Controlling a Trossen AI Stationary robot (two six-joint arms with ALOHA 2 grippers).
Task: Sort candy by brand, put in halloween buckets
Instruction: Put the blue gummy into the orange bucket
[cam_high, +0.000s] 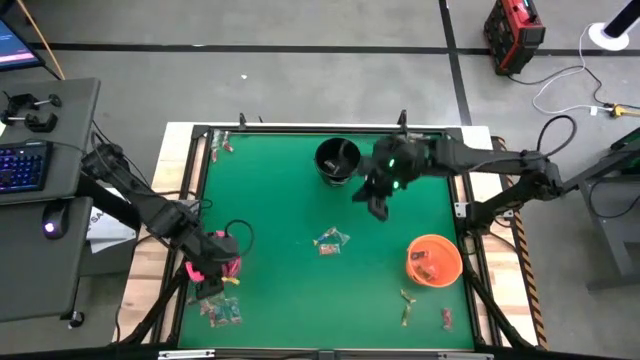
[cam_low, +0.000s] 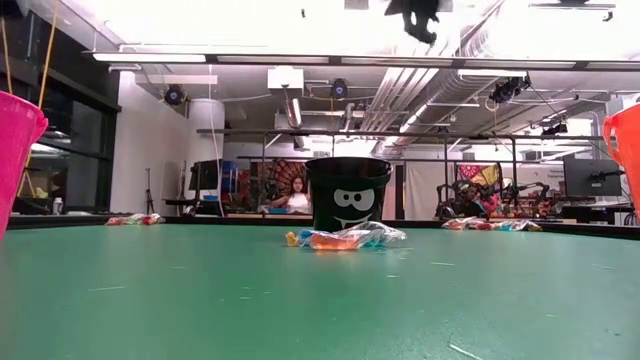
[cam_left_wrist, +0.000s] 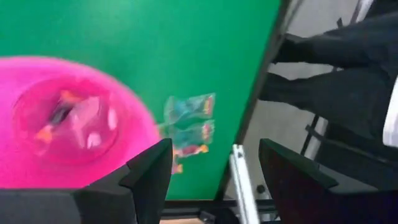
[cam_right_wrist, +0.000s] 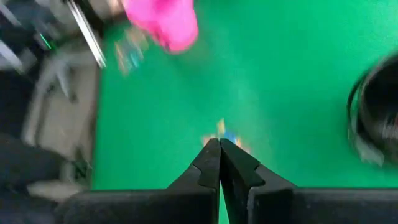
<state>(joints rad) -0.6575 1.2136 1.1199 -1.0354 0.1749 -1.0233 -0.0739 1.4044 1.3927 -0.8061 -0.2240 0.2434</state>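
Green surface (cam_high: 290, 200): left tool (cam_high: 212, 262) gapes over the pink bucket (cam_left_wrist: 62, 124) near the left edge; right tool (cam_high: 378, 205), pinched empty, hangs beside the black bucket (cam_high: 337, 160). Someone sits far behind.

dark jointed arms, green wrist light (cam_high: 391, 166)

Table (cam_high: 290, 190) = matt green felt-ish top, wood edges. Buckets: black (cam_low: 348, 190), pink and orange glossy plastic. Candy (cam_low: 340, 238) w/ shiny crinkly wrappers.
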